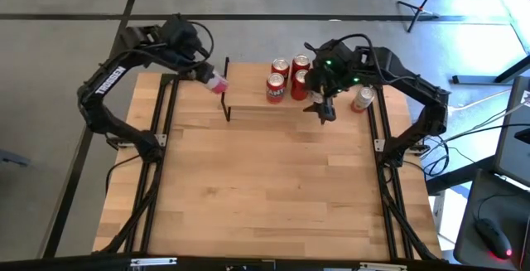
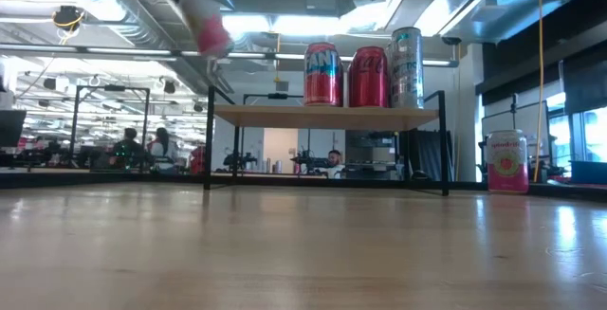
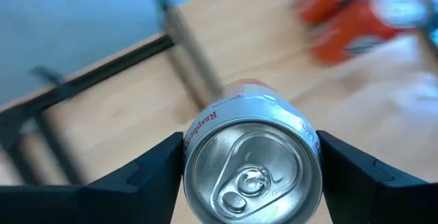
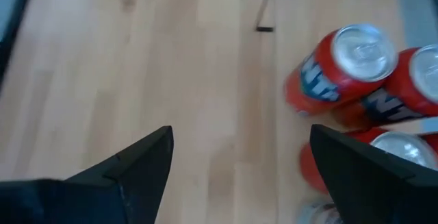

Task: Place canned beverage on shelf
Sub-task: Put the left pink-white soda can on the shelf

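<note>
Left end effector [image 1: 211, 79] pinches a pink canned beverage [image 1: 217, 82] by its side wall, fingers [image 3: 147, 172] on opposite sides just below the top rim. Can is tilted, in the air just beyond the left end of the shelf [image 1: 248, 109], above shelf-top level in the low view.

Handling, as a judgement: thin aluminium, stiff if full and sealed but smooth and slick, so likely to twist or slip in a light grip; dents w/ too much squeeze. Best hold is mid-to-upper wall, across the diameter, roughly as it is now. Needs to go upright before it's set down.

Five red/silver cans [image 1: 289, 76] already stand toward the shelf's right end; left half is free.

Right end effector [image 1: 325, 109] is spread, holding nothing, over the shelf's right end. One more pink can [image 1: 362, 99] stands on the table [image 1: 265, 188], right of the shelf.
</note>
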`<control>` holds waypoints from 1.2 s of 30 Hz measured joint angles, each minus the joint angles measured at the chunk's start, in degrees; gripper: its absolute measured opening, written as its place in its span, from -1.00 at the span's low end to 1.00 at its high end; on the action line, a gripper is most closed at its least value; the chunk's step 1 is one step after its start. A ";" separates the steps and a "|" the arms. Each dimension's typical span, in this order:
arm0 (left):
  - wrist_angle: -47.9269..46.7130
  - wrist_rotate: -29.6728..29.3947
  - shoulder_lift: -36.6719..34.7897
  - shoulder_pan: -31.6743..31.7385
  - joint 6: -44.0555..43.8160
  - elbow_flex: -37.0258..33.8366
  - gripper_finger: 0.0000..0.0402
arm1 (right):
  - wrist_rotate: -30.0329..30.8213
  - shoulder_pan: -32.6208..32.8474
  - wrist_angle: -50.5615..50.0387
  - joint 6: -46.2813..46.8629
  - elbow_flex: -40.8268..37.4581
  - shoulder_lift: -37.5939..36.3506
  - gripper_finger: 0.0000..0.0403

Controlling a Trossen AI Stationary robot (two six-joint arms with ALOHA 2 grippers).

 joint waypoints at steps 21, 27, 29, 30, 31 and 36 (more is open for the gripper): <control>14.29 2.68 1.56 -15.18 1.74 1.65 0.32 | -3.74 0.04 31.08 2.76 0.00 10.87 -0.93; 17.46 2.80 1.53 -15.93 4.13 1.65 0.33 | -4.48 0.04 31.35 3.00 0.00 11.72 -0.86; 18.30 2.73 1.53 -15.91 4.28 1.65 0.33 | -5.20 0.06 31.33 3.30 0.00 11.94 -0.86; 18.64 2.55 1.53 -15.91 4.46 1.65 0.33 | -5.32 0.30 31.53 3.32 0.00 12.05 -0.87; 18.95 2.33 1.53 -15.89 4.62 1.65 0.33 | -5.23 0.44 31.60 3.33 0.00 12.17 -0.89; 21.53 0.83 1.93 -15.89 4.67 1.65 0.33 | -5.11 0.94 31.21 3.15 0.00 12.67 -0.99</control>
